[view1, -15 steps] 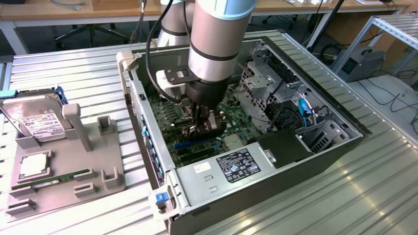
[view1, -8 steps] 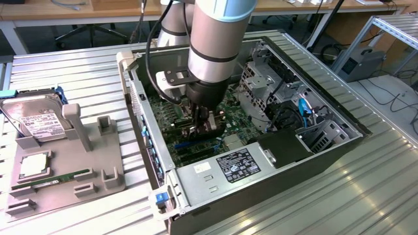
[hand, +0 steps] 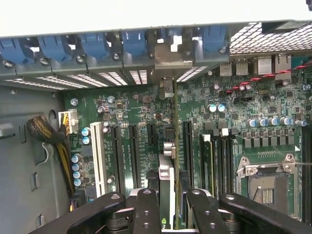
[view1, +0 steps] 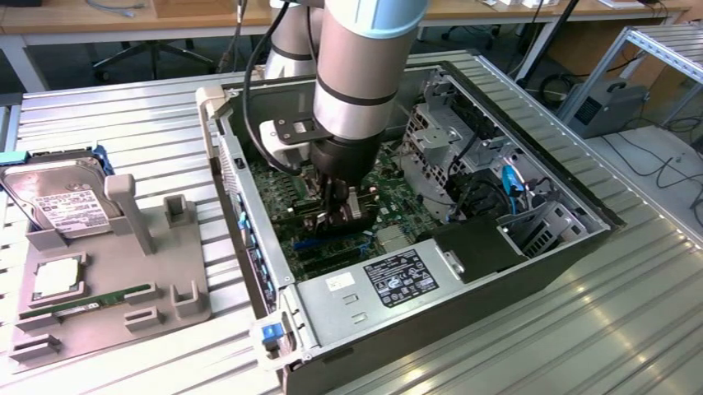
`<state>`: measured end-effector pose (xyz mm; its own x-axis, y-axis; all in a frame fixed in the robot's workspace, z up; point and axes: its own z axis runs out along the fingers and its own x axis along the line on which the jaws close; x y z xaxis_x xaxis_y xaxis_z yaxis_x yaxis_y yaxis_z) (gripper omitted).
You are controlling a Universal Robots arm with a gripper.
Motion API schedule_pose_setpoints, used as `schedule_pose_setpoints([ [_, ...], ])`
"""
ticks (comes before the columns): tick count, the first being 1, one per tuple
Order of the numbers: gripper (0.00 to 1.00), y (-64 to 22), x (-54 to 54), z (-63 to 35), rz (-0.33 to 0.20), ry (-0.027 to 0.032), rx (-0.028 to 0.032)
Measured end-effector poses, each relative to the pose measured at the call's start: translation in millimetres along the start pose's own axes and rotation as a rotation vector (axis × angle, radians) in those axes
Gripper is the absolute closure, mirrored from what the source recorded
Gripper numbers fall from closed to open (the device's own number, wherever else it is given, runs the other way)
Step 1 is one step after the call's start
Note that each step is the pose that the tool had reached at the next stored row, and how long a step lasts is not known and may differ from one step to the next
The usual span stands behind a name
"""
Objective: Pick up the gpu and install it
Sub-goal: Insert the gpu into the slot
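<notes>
My gripper (view1: pixel 342 216) reaches down into the open computer case (view1: pixel 571 247), just above the green motherboard (view1: pixel 379 185). It is shut on the gpu (hand: pixel 169 161), which stands on edge as a thin card between the two black fingers (hand: pixel 146 209). The card runs across the motherboard (hand: pixel 273 141) along the expansion slots (hand: pixel 131 146). Its silver bracket end (hand: pixel 165 61) sits against the case's rear wall, beside the blue slot clips (hand: pixel 92 46). In the exterior view the arm hides most of the card.
A grey parts tray (view1: pixel 165 280) sits at the exterior view's left, holding a silver hard drive (view1: pixel 61 197), a memory stick (view1: pixel 104 298) and a processor (view1: pixel 58 280). Inside the case are the power supply (view1: pixel 374 288) and a drive cage (view1: pixel 439 132). A cable bundle (hand: pixel 48 134) lies beside the slots.
</notes>
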<state>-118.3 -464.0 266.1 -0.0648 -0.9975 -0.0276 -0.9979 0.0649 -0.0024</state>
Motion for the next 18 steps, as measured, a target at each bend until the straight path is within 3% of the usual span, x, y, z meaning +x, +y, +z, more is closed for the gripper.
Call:
schedule_pose_setpoints([
  [11, 0.73, 1.4, 0.0, -0.7, -0.004, 0.0, 0.0003],
  [12, 0.73, 1.6, -4.2, -0.6, -0.04, 0.0, -0.0007],
  [14, 0.73, 1.7, -2.2, 0.4, -0.072, -0.0001, -0.0016],
  [18, 0.73, 2.5, -3.8, 7.3, -0.066, 0.0002, -0.0015],
])
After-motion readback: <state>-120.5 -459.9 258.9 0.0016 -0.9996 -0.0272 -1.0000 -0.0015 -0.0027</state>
